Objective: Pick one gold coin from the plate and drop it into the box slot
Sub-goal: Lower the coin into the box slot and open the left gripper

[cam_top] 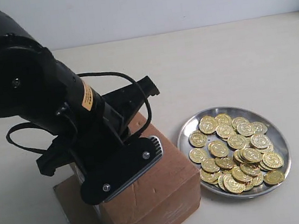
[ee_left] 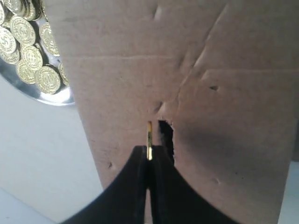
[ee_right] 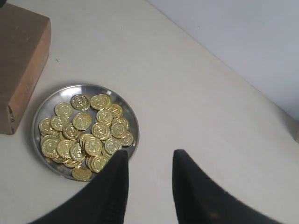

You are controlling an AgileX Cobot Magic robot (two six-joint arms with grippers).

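My left gripper [ee_left: 149, 150] is shut on a gold coin [ee_left: 149, 137], held edge-on just above the brown cardboard box [ee_left: 187, 93]. The coin's edge stands right beside the dark ragged slot [ee_left: 167, 140], a little to one side of it. In the exterior view the left arm [cam_top: 56, 107] hangs over the box [cam_top: 154, 193] and hides its top and the slot. The silver plate [cam_top: 189, 126] lies right of the box with several gold coins [cam_top: 236, 150] heaped on it. My right gripper [ee_right: 149, 158] hangs open and empty above the table beside the plate [ee_right: 46, 105].
The pale tabletop [cam_top: 215, 65] runs behind and around the box and plate. A pale wall [cam_top: 153, 5] rises behind the table's far edge. The plate's rim [ee_left: 46, 98] with several coins shows beside the box in the left wrist view.
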